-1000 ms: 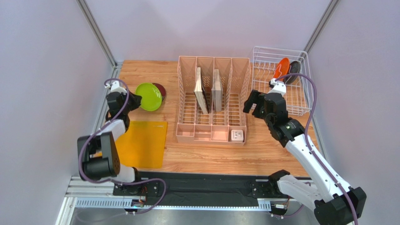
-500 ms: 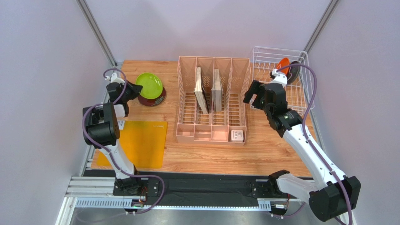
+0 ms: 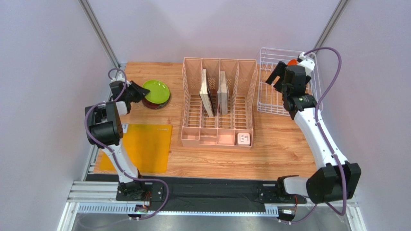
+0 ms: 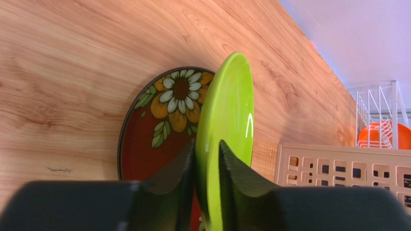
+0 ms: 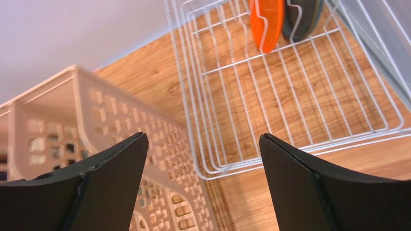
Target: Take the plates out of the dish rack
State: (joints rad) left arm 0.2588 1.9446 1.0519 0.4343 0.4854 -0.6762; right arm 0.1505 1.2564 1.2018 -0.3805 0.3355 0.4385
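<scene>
Plates counted: four. Two are out of the rack: left gripper [image 4: 206, 149] is opening to let go of lime green plate [image 4: 226, 120] at its rim, tilted over red floral plate [image 4: 161, 125], which lies flat on table [image 4: 72, 57]. Two stand upright in dish rack [image 3: 266, 72]: orange plate [image 5: 266, 19], dark plate [image 5: 301, 17]. Over the rack, right gripper [image 5: 202, 139] is spread wide and holds nothing.

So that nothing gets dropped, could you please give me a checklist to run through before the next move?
1. Left gripper shut on the lime green round plate: not ok; it is opening.
2. That plate above the dark red floral round plate: ok.
3. Green plate lying flat on the red one: not ok; it is tilted.
4. Right gripper open over the white wire dish rack: ok.
5. Rack emptied: not ok; the orange round plate and dark grey-teal round plate stand in it.
</scene>
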